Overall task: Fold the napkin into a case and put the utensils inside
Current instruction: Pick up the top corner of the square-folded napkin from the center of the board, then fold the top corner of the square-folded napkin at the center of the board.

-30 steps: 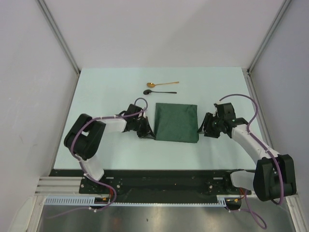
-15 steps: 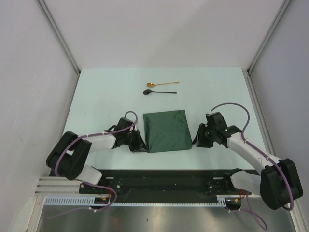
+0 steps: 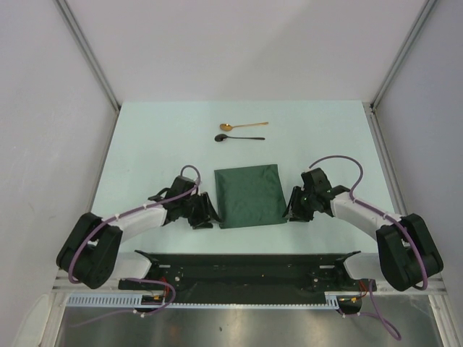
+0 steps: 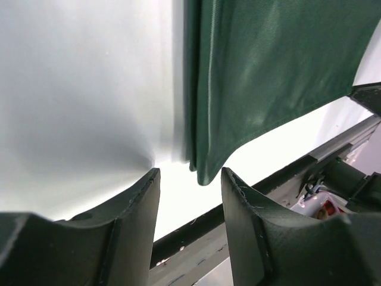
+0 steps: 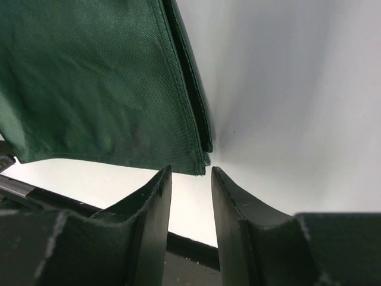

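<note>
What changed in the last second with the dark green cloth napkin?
The napkin slid toward the near edge and left, both arms coming back with it. The left gripper has opened and let go of its near left corner; the right gripper is closing at the other near corner. The shiny gold spoon and glossy black spoon stayed put.

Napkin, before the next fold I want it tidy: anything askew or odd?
Slightly. The napkin lies a little rotated, its far edge slanting in the top view, and along its right edge the under layer peeks past the upper one. No damage.
</note>
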